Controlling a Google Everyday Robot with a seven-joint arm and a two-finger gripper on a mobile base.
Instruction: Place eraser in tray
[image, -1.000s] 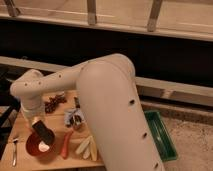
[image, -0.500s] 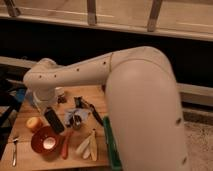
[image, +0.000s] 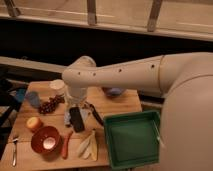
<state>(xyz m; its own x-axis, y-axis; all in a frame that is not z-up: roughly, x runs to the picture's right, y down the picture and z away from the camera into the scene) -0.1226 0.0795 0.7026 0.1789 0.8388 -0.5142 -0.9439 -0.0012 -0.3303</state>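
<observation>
Looking down over the wooden table (image: 122, 105), I see the white arm (image: 125, 75) reaching in from the right, bending at its elbow and dropping to the gripper (image: 75, 110) above the middle of the tabletop. The gripper is closed on the upper end of the eraser (image: 77, 121), a dark flat block that hangs below it, slightly tilted; I cannot tell whether its lower end touches the wood. The green tray (image: 131, 119) sits at the table's right front corner, well apart from the eraser, with a thin white stick (image: 158, 135) lying against its right wall. A black-handled utensil (image: 96, 115) lies between the eraser and the tray. To the left are a bunch of dark grapes (image: 50, 106), a pale cup (image: 57, 86), an orange fruit (image: 34, 123) and an orange-red bowl (image: 46, 140). Near the front edge lie a carrot (image: 66, 145) and some pale yellow strips (image: 89, 145), and a fork (image: 14, 150) rests at the far left.
</observation>
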